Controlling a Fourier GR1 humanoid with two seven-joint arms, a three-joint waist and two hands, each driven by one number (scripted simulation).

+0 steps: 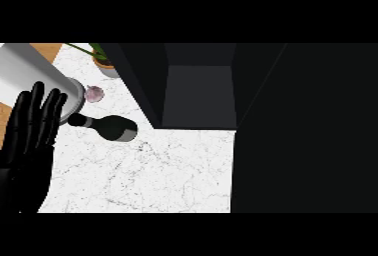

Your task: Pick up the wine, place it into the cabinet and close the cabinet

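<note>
The wine bottle (pixel 116 128) is dark with a grey band near its base and rests on the white marble counter (pixel 148 175). In this view its black neck points left. My left hand (pixel 28 137) shows at the left edge, open with straight fingers pointing up. Its fingers are just left of the bottle's cap and not curled round it. The dark cabinet (pixel 199 95) stands open at the back, right of the bottle, with a bare grey shelf inside. My right hand is out of sight.
A large grey cylinder (pixel 33 72) stands at the top left behind my hand. A small pinkish bulb (pixel 94 93) sits beside it. A potted plant (pixel 104 61) stands at the back. A wide dark area (pixel 303 130) fills the right side.
</note>
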